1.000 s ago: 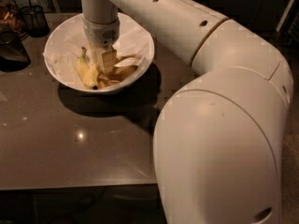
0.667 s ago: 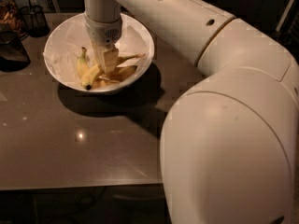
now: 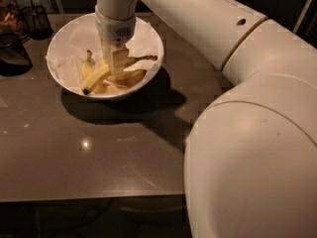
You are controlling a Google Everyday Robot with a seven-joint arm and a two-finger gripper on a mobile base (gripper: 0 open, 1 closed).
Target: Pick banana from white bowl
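The white bowl point(image 3: 60, 37), lined with crumpled white paper, stands at the back left of the dark table. My gripper point(image 3: 117, 62) reaches straight down into it from above. Its fingers point(image 3: 119, 57) are shut on the middle of the banana point(image 3: 96, 78). The banana is long and tilted, with its dark tip low at the left and its brownish stem point(image 3: 148, 58) sticking out to the right. Shorter bananas lie beside it: one point(image 3: 87, 65) to the left and some point(image 3: 130, 77) under the gripper.
A dark wire-mesh cup point(image 3: 36, 19) stands at the back left beyond the bowl, with a dark object point(image 3: 12, 53) at the left edge. My white arm point(image 3: 247, 133) fills the right half of the view. The table's front edge point(image 3: 99, 198) runs along the bottom.
The banana has tilted and stretched out from the pile, its stem end coming up at the gripper. The arm's big joint has shifted slightly right in view.
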